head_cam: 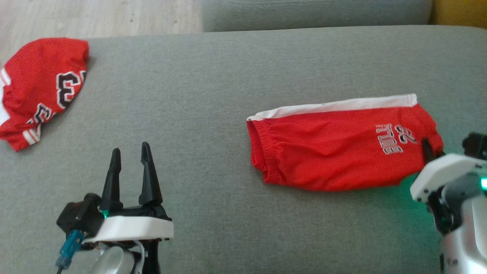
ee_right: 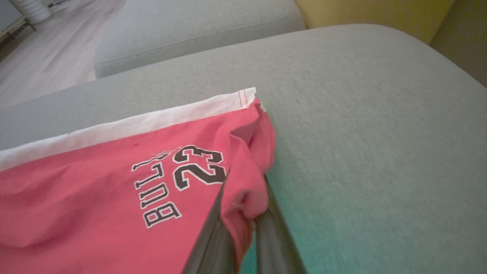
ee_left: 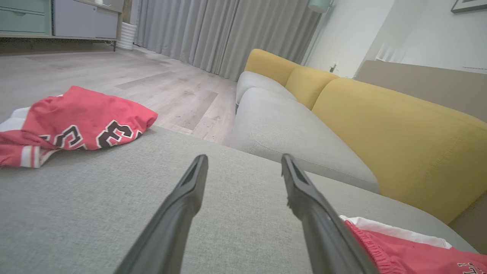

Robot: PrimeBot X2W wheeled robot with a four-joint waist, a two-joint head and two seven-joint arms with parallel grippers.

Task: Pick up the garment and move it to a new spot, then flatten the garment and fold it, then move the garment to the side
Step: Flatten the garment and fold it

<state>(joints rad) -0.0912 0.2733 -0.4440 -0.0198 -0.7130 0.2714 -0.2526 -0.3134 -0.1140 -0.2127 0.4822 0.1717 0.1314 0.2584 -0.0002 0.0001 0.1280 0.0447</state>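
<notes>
The garment (head_cam: 335,152) is a pair of red shorts with a white side stripe and black-and-white lettering, lying folded lengthwise on the grey cushion at centre right. My right gripper (head_cam: 428,150) is at its right end, shut on a bunched fold of the red hem. In the right wrist view the fingers (ee_right: 213,236) pinch that fold of the garment (ee_right: 95,198) and lift it slightly. My left gripper (head_cam: 129,156) hovers open over bare cushion at the lower left, well apart from the shorts. In the left wrist view, the left gripper (ee_left: 243,160) has the garment (ee_left: 411,251) at its lower right.
A second red garment, a jersey (head_cam: 42,87) with large black numerals, lies crumpled at the cushion's far left edge, also seen as the jersey (ee_left: 76,121). The grey cushion (head_cam: 213,95) is wide between them. A yellow backrest (ee_left: 380,114) and wooden floor (head_cam: 95,15) lie beyond.
</notes>
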